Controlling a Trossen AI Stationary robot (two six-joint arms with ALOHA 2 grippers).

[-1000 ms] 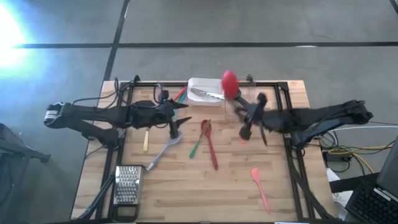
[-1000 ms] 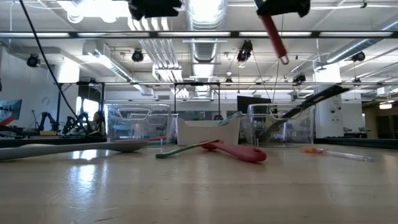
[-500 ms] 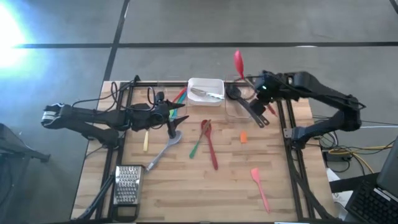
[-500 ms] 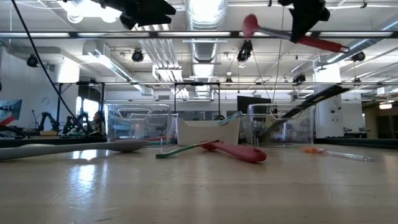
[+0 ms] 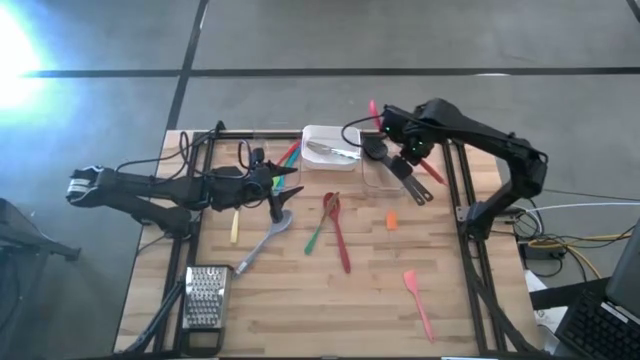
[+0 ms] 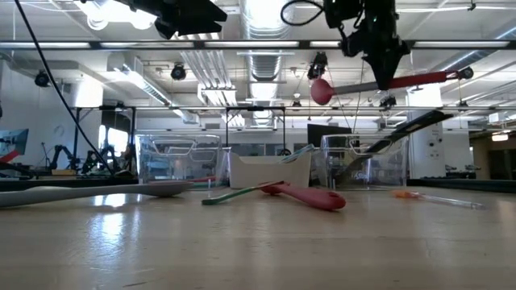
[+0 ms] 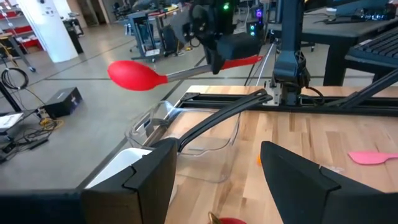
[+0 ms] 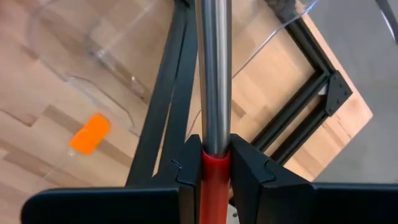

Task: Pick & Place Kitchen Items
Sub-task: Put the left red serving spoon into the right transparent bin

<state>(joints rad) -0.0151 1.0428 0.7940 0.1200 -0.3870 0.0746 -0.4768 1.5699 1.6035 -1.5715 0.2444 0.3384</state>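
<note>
While the left gripper (image 5: 290, 180) waits with fingers wide, the right gripper (image 6: 382, 76) pinches a red spoon (image 7: 134, 76) level above the clear bin (image 5: 385, 178), apparently lining up a drop.

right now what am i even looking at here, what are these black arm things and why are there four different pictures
These are two robot arms at a wooden table, each ending in a two-finger claw. One picture looks straight down from above, one looks level across the tabletop, and two come from cameras on the arms' wrists.

The right claw is shut on a red-headed spoon, gripping it where the metal shaft meets the red handle, in the air above a clear bin at the table's far edge. The left claw hangs open over the table, holding nothing.

On the table lie a red spoon, a green spoon, a grey spoon, a pink spatula and a metal grater. A white tray at the far edge holds cutlery.
</note>
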